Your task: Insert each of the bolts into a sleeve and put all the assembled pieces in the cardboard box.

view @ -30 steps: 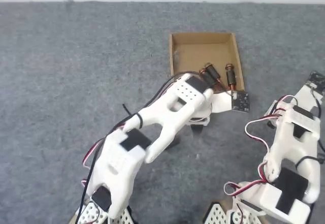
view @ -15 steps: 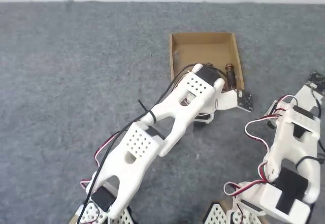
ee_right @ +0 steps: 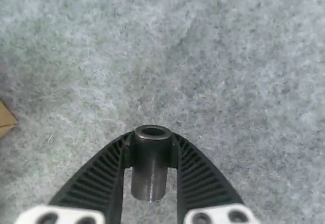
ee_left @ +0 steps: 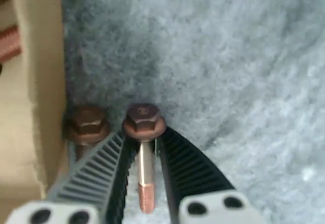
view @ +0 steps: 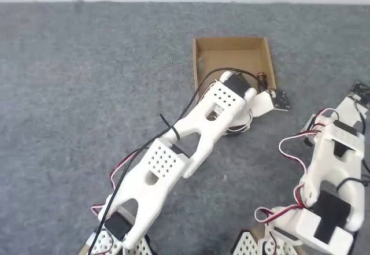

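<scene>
The job looks to be partway through, with one joining in hand. The cardboard box (view: 231, 55) sits toward the far edge of the grey surface (view: 87, 104), right of the middle. Inside it, at its near right corner, a brown piece (view: 261, 80) lies against the wall. It cannot be told whether this is a bolt already in a sleeve, though it is likely one finished piece. The left arm (view: 191, 133) stretches out to that same near right corner of the box. The left gripper (ee_left: 144, 135) is clamped on a bolt (ee_left: 144, 168), pinching the shank just under the six-sided head, with the threaded end pointing back toward the wrist. A second bolt (ee_left: 86, 123) stands just beside it, close against the box's wall. It appears to be outside the box rather than in it, and its lower part is hidden behind a finger. The right gripper (ee_right: 152, 138), over near the right edge of the surface, is closed around a dark sleeve (ee_right: 150, 168), whose open bore faces away from the wrist. So both halves of one pair are held but well apart. What is left, by this reading, is bringing them together, pushing the bolt in and dropping the pair into the box. After that comes the second bolt, which would need a sleeve of its own.
</scene>
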`<state>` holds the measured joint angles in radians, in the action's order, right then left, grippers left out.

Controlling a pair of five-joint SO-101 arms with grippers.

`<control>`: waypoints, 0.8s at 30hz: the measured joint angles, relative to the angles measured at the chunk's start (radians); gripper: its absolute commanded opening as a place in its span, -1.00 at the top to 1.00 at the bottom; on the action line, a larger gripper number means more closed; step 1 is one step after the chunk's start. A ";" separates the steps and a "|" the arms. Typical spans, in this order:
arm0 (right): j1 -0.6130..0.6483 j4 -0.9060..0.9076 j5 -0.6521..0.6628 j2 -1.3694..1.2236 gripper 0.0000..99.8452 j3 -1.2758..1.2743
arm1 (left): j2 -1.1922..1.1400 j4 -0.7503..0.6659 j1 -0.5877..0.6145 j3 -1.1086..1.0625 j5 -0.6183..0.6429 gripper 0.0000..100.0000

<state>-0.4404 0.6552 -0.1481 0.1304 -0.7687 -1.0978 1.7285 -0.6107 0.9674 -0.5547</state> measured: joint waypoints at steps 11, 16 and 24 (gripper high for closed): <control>0.018 0.000 0.000 0.000 0.99 0.000 | 0.117 -0.005 0.021 -0.169 0.196 0.98; 0.018 0.000 0.000 0.000 0.99 0.000 | 0.259 -0.005 0.021 -0.367 0.196 0.98; 0.018 0.000 0.000 0.000 0.99 0.000 | 0.486 -0.118 0.044 -0.664 0.198 0.98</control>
<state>-0.4219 0.6552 -0.1481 0.1304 -0.7687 -0.6114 1.6103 -0.5662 0.3030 -0.3567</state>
